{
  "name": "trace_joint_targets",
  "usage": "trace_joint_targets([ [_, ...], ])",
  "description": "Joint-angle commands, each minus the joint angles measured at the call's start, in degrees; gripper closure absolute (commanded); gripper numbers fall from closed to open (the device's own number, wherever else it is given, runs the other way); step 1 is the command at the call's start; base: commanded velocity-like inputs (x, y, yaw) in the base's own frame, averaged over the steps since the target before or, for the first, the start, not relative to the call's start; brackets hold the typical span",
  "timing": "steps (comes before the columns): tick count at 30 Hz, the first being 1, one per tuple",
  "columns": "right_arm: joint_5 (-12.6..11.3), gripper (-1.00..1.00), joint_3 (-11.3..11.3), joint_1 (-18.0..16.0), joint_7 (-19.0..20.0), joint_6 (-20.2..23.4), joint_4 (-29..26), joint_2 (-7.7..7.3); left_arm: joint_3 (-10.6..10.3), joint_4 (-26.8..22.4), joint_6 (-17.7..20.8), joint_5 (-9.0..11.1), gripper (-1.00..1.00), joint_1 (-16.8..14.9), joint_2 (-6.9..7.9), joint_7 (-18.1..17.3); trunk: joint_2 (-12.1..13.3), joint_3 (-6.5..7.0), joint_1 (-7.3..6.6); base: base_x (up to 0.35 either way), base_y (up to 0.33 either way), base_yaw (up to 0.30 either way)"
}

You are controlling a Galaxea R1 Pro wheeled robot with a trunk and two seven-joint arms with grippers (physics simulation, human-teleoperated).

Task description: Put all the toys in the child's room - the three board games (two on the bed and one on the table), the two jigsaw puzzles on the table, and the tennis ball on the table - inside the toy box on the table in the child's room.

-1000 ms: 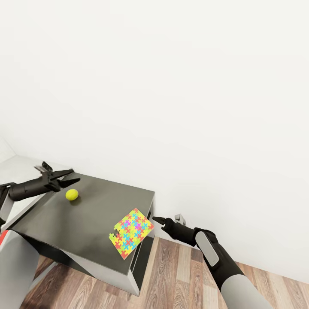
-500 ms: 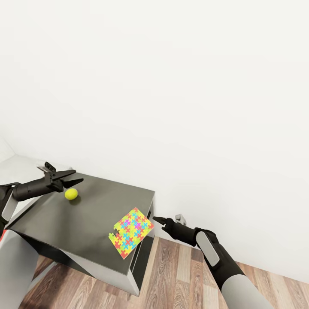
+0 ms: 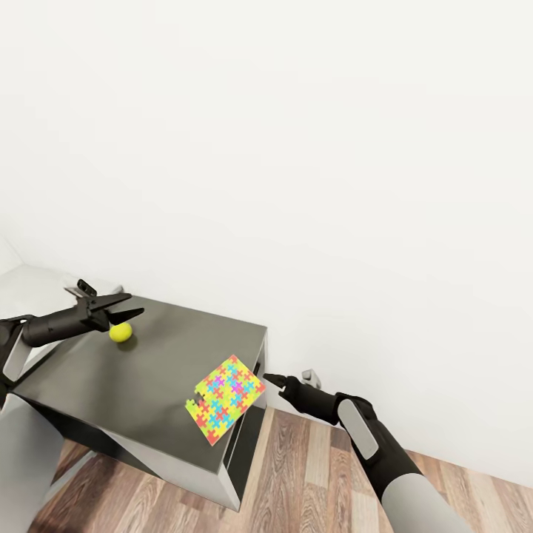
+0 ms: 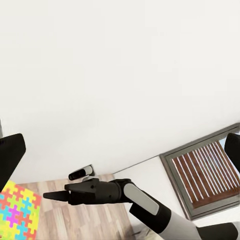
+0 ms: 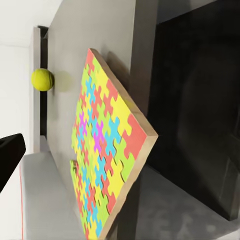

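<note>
**A:** Where's the tennis ball [image 3: 121,332] right now?

**B:** It sits on the dark top of the table [image 3: 148,370], near the far left corner. Your left gripper [image 3: 127,307] hangs just over it, fingers spread, nothing between them.

**A:** And the jigsaw puzzle [image 3: 226,398]?

**B:** Flat on the same top, well apart from the ball, with one corner poking past the table's right edge. The right wrist view shows that corner [image 5: 145,137] hanging in the air over the dark side panel.

**A:** What could go wrong from here?

**B:** Two things, I'd judge. The ball is round and free, so if you come down off-centre or close on one side first, a finger could knock it rolling toward the edge or the wall. The puzzle is thin, so a nudge from your right gripper [image 3: 272,380] could tip or slide it onto the wood floor [image 3: 311,474].

**A:** How are your arms set?

**B:** Your left arm reaches in level from the left, fingers pointing right over the ball. Your right arm stretches low beside the table, tip near the puzzle's corner, fingers seemingly drawn together; I can't tell for sure
</note>
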Motion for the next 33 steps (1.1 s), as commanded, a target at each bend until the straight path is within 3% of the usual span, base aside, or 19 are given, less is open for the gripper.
trace_joint_targets([
  [1,-0.14,-1.0,-0.01,-0.03,0.03,0.25,-0.01,0.03,-0.02,-0.01,0.61,-0.01,-1.0,-0.03,0.03,-0.23,-0.45,-0.24,0.23,0.0,0.0,0.0],
  [7,-0.14,-1.0,0.04,-0.03,0.03,0.25,0.0,0.11,-0.02,-0.01,0.61,-0.01,-1.0,-0.03,0.06,-0.23,-2.86,-1.31,1.55,0.0,0.0,0.0],
  [33,-0.14,-1.0,0.06,-0.03,0.03,0.25,0.06,0.13,0.06,-0.01,0.61,0.07,-1.0,-0.03,0.15,-0.23,-2.86,-1.31,1.55,0.012,0.011,0.0],
])
